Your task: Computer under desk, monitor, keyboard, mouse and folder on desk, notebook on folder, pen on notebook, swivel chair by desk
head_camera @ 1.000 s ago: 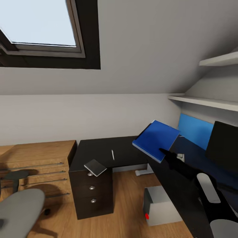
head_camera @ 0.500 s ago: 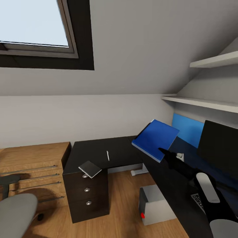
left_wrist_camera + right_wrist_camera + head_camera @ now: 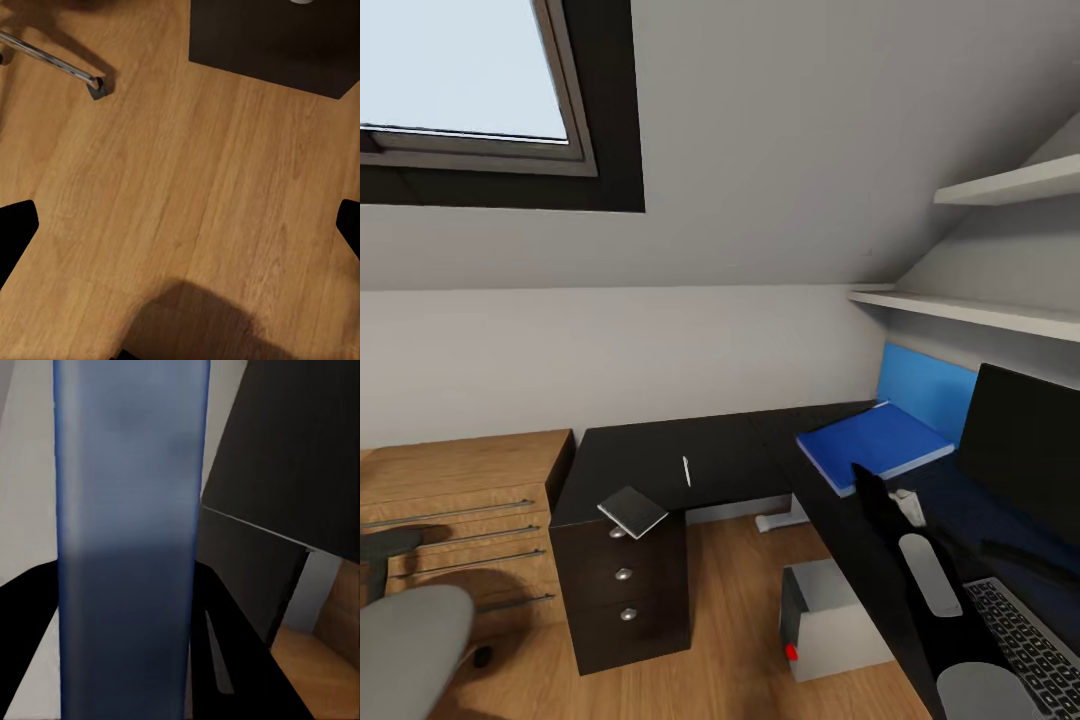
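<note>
The blue folder point(image 3: 875, 445) is held nearly level just above the black desk point(image 3: 650, 455), in front of the monitor point(image 3: 1025, 450). My right gripper point(image 3: 860, 473) is shut on the folder's near edge; in the right wrist view the folder point(image 3: 127, 510) runs between the black fingers point(image 3: 225, 645). The keyboard point(image 3: 1030, 640) lies near the monitor. A grey notebook point(image 3: 633, 510) overhangs the desk corner, with the white pen point(image 3: 686, 471) beside it. The computer point(image 3: 830, 620) stands on the floor under the desk. The swivel chair point(image 3: 410, 650) is at lower left. My left gripper point(image 3: 180, 232) hangs open over the floor. The mouse is hidden.
A dark drawer unit point(image 3: 625, 580) carries the desk's left end, with a light-wood cabinet point(image 3: 460, 490) beside it. A blue wall panel point(image 3: 925, 390) and white shelves point(image 3: 970, 310) stand behind the monitor. A chair castor leg point(image 3: 56, 64) shows on the wood floor.
The right arm has come down and the folder, held tilted in the air before, is now held nearly level just above the desk. Earlier the whole view had shifted right with the camera.
</note>
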Robot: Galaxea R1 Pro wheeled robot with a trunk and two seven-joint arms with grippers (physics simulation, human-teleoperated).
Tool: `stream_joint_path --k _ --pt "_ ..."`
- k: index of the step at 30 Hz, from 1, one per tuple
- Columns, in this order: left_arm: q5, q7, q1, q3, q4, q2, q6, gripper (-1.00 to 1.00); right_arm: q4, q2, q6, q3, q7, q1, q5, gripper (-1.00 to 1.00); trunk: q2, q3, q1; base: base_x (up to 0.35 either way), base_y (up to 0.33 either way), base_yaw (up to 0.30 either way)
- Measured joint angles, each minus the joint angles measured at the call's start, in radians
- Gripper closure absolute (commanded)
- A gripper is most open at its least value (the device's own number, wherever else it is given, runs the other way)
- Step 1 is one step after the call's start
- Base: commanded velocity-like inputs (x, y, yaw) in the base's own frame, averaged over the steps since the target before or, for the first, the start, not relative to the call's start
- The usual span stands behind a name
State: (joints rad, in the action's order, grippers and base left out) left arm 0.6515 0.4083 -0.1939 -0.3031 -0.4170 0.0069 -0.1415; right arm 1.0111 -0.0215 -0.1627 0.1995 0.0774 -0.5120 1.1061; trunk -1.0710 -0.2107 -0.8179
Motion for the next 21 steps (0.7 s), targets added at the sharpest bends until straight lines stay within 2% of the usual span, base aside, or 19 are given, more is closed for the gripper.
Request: stream_joint_path --k 4,9,15,21 --pt "-0.001 0.0 0.0 0.0 0.0 0.0 0.0 -1.0 -0.051 0.006 0.058 -0.018 0.025 -0.003 0.004 1.0 0.0 0.0 0.0 0.0 0.0 0.0" --pt "-0.001 0.0 0.0 0.0 0.0 0.0 0.0 -1.0 -0.094 0.01 0.111 -0.021 0.033 -0.006 0.01 1.0 0.0 0.0 0.0 0.0 0.0 0.0" --pt "-0.001 0.0 0.0 0.0 0.0 0.0 0.0 -1.0 -0.177 0.014 0.126 -0.021 0.071 -0.045 0.012 1.0 0.0 0.0 0.0 0.0 0.0 0.0" --pt "-0.001 0.0 0.0 -0.006 0.0 0.0 0.0 -1.0 -0.202 0.054 0.131 -0.021 0.071 -0.06 0.013 1.0 0.0 0.0 0.0 0.0 0.0 0.0"
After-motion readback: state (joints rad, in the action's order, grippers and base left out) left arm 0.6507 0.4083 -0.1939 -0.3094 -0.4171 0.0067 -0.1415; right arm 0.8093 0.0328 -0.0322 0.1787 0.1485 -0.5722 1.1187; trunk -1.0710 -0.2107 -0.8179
